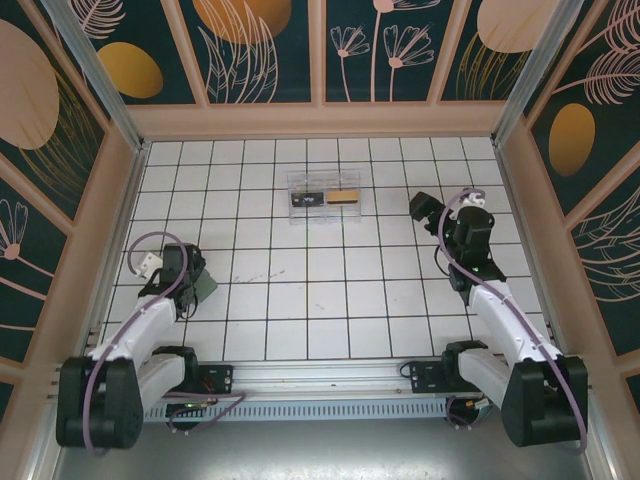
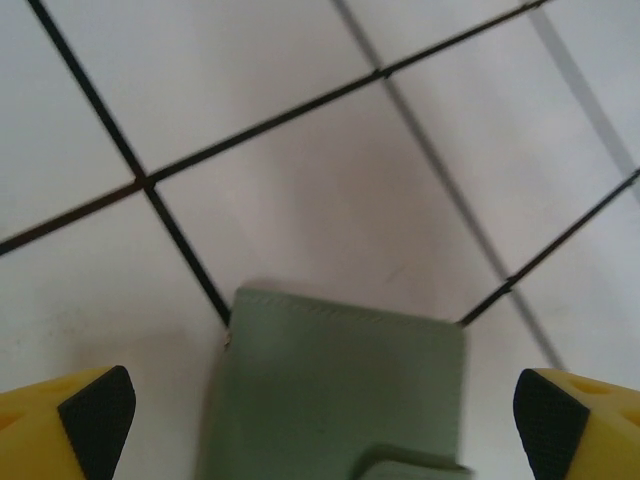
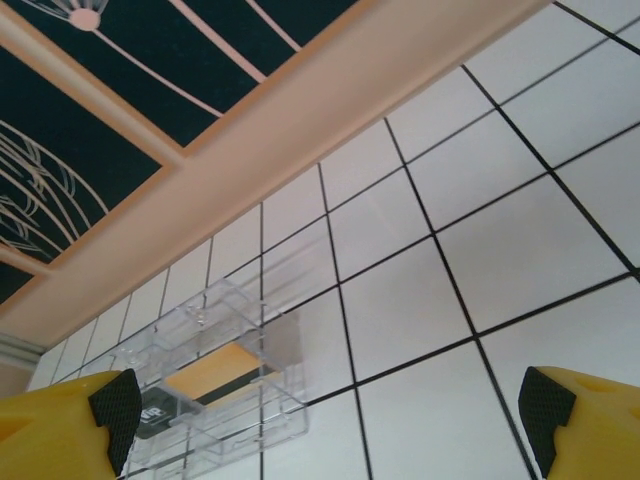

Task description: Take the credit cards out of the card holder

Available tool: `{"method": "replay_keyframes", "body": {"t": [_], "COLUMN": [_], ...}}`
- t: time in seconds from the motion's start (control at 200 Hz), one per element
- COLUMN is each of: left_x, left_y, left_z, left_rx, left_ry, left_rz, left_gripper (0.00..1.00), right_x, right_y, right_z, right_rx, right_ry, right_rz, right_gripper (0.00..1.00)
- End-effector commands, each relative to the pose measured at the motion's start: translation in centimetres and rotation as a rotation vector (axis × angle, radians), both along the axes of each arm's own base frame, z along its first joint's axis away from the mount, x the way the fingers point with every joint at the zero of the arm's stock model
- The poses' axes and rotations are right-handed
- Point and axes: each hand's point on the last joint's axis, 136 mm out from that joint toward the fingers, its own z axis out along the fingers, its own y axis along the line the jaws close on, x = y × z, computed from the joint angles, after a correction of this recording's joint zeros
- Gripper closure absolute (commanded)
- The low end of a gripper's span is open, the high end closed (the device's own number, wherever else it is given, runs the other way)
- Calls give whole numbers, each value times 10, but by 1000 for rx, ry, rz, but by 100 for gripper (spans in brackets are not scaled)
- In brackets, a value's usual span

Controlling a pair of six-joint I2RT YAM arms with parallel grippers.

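The left hand (image 2: pixel 320 425) stands wide, its two black pads (image 2: pixel 97 418) far apart and closed on nothing. Between them, flat on the white gridded surface (image 1: pixel 330 295), lies the green card holder (image 2: pixel 340 385). A stitched edge faces away from the wrist and a small flap shows at its near end. In the top view, this hand (image 1: pixel 197 282) and the green card holder (image 1: pixel 208 287) sit well apart from the clear box (image 1: pixel 325 193), toward the near left of it.

The right hand (image 3: pixel 330 410) is also spread wide and empty, hanging above the surface and tilted toward the back wall. From above, it (image 1: pixel 425 208) is near the clear box, just off its right side. The clear box (image 3: pixel 215 390) stands toward the far middle of the surface. Inside it lie a black card (image 1: pixel 306 198) in the left part and a gold card (image 1: pixel 346 196) in the right part.
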Motion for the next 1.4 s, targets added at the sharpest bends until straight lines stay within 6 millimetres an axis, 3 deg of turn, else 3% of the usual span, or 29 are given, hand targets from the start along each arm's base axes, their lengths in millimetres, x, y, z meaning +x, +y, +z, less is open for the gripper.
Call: {"method": "replay_keyframes", "body": {"t": [0.0, 0.175, 0.245, 0.571, 0.726, 0.851, 1.016, 1.066, 1.296, 1.396], "left_x": [11, 30, 36, 42, 40, 46, 49, 48, 28, 13], "left_y": [-10, -42, -61, -161, -216, -235, -224, -211, -146, -129], "left_z": [-7, -11, -10, 4, 11, 10, 18, 22, 47, 54], "left_rx": [-48, -142, -200, -321, -373, -386, -327, -279, -85, -76], "left_ry": [6, -57, -99, -202, -247, -247, -235, -232, -247, -268], "left_rz": [-44, -223, -305, -532, -634, -668, -634, -590, -404, -357], "left_gripper": [1, 6, 12, 13, 12, 11, 7, 1, 1, 1], "right_x": [-3, -10, -12, -23, -30, -36, -45, -47, -45, -45], "right_y": [-3, 4, 5, 22, 37, 63, 120, 139, 222, 258], "right_z": [19, 24, 22, 7, -2, -7, -14, -16, -32, -43], "right_rx": [-22, -9, -6, 2, -9, -33, -167, -241, -446, -495], "right_ry": [-29, -40, -35, 17, 53, 77, 117, 106, 130, 137], "right_rz": [-27, -10, -10, 31, 58, 135, 252, 278, 407, 512], "right_gripper": [1, 1, 1, 1, 1, 1, 1, 1, 1, 11]}}
